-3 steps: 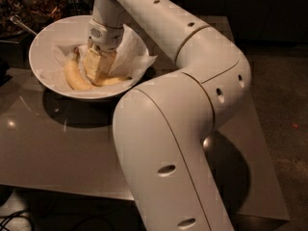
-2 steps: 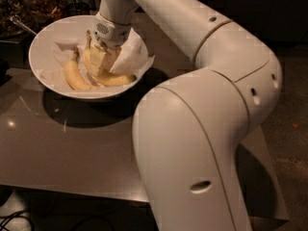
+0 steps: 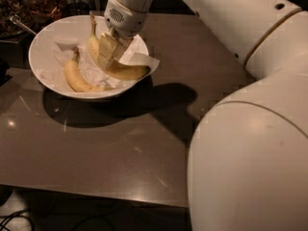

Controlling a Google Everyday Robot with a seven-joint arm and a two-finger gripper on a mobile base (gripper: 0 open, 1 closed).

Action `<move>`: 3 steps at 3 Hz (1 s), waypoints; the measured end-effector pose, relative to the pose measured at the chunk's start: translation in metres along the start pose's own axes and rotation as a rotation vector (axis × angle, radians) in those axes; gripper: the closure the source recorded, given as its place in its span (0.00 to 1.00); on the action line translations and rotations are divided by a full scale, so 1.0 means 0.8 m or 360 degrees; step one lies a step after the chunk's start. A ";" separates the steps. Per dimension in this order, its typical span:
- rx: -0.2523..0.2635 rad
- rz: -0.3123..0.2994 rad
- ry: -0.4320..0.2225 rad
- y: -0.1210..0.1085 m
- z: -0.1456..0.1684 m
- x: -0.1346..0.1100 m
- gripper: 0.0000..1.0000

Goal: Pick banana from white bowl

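The white bowl (image 3: pixel 34 57) stands at the far left of the brown table (image 3: pixel 120 148). My gripper (image 3: pixel 109 52) reaches down into it from above and is shut on the banana (image 3: pixel 129 71). This banana is long and curved, with its brownish stem pointing up by the gripper and its tip over the bowl's right rim. It looks tilted and partly raised off the bowl's bottom. The fingers hide its middle. A shorter, plumper banana (image 3: pixel 77 80) lies on white paper (image 3: pixel 65 47) in the bowl's left half.
A dark dish of brown food (image 3: pixel 14 13) with a spoon (image 3: pixel 21 25) sits at the far left behind the bowl. My arm's large white links (image 3: pixel 250 153) fill the right side. The table's front edge runs along the bottom.
The gripper has closed around the curved banana and tipped it up, so its stem now points upward. The shorter banana stays where it was.
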State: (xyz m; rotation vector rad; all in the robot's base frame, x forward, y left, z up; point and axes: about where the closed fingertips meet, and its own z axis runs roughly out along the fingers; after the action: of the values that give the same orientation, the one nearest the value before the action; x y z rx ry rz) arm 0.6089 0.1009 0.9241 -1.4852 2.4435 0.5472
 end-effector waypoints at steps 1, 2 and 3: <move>0.0006 -0.0007 -0.0011 0.004 -0.005 0.000 1.00; 0.0066 -0.0023 -0.0030 0.025 -0.036 0.001 1.00; 0.0135 -0.0034 -0.0036 0.075 -0.088 0.030 1.00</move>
State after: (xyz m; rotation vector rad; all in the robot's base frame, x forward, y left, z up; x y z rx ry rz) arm 0.5446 0.0766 0.9905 -1.4624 2.3994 0.4479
